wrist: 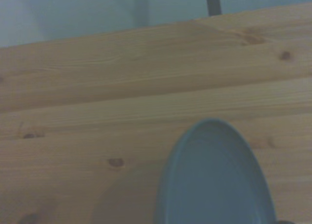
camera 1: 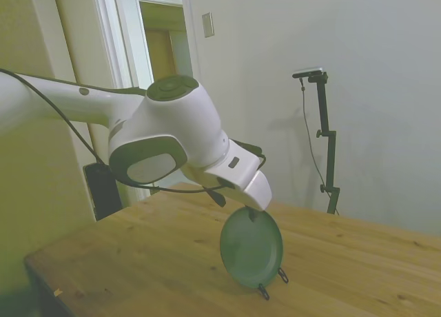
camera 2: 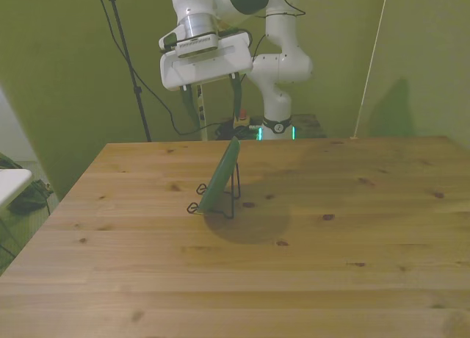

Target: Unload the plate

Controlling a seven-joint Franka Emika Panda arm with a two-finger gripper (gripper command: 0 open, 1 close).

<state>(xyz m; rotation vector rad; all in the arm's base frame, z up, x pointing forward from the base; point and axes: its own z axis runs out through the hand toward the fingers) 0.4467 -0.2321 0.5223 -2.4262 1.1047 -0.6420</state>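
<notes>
— What am I seeing on the table (camera 2: 352, 228)?

— The plate (camera 1: 251, 247) is standing on edge, leaning back in the black wire stand (camera 2: 229, 198) near the table's middle, its face turning toward the front view's left.

— And the arm?

— It's hanging over the plate's top edge, wrist angling down. The gripper (camera 2: 217, 103) is spreading open above the rim, gripping nothing as far as I'm seeing.
</notes>
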